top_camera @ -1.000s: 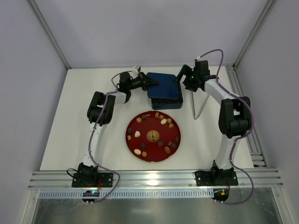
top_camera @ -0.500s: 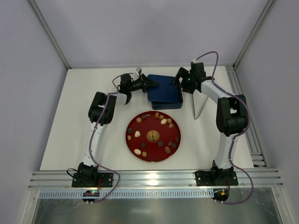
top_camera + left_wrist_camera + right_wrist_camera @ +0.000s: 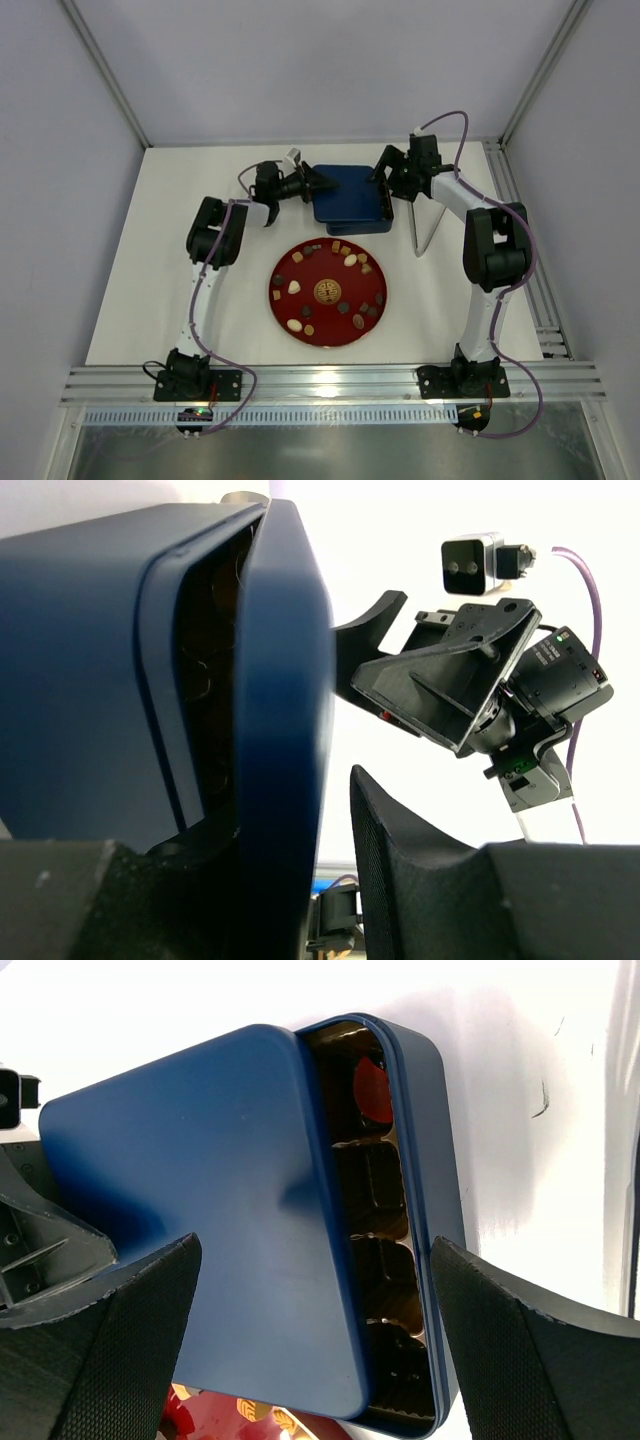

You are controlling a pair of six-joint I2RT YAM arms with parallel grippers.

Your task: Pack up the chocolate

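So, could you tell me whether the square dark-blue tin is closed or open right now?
Partly open: the flat dark-blue lid sits shifted on the square dark-blue tin, exposing one row of its gridded insert.

The white counter (image 3: 150,280) is carrying three things. A round red plate (image 3: 273,298) is lying near its middle, closer to the near edge. A square dark-blue tin (image 3: 350,195) is resting farther back, just behind the plate. A thin bent metal rod (image 3: 416,235) is lying to the right of the tin, its bend pointing toward the near edge.
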